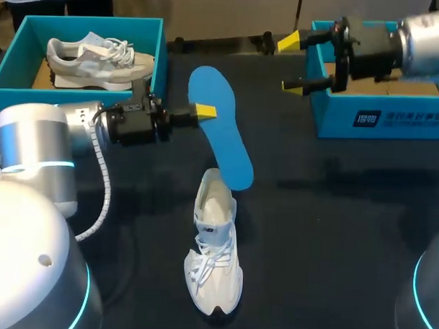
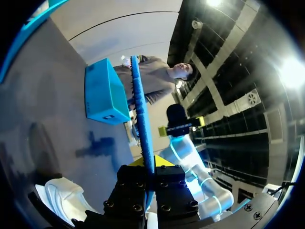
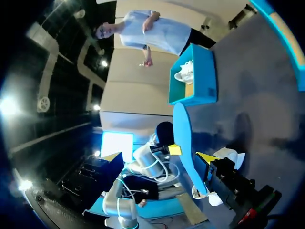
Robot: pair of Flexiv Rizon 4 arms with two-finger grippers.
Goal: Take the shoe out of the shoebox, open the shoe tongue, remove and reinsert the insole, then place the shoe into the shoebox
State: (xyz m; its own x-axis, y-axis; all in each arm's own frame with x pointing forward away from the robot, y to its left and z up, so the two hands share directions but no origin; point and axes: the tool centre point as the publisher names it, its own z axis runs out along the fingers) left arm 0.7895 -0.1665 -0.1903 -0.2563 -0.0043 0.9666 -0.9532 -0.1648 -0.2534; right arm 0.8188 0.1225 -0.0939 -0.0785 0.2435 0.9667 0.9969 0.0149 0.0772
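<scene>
Surface (image 1: pixel 332 233): dark; it carries two teal boxes at its far side and a shoe near the middle.
Left arm (image 1: pixel 33 140): comes in from the left, its wrist held level in front of the left box.
Right arm (image 1: pixel 426 42): comes in from the right, its wrist above the right box.
Left box (image 1: pixel 6 78): far left, open on top, with a spare shoe (image 1: pixel 101 56) in grey and white lying inside.
Right box (image 1: pixel 394 120): far right, open on top, with brown card showing inside.
Shoe (image 1: pixel 214 265): white, out of both boxes, standing on its sole on the surface with the toe toward the robot and the laces loose.
Insole (image 1: pixel 224 136): blue, out of the shoe and held above the surface. Its lower end hangs over the shoe's heel opening; I cannot tell whether they touch. From the left wrist it shows edge-on (image 2: pixel 141 119).
Left fingers (image 1: pixel 205 111): clamped on the insole's edge.
Right fingers (image 1: pixel 289 43): spread wide with nothing between them, well apart from the insole.
</scene>
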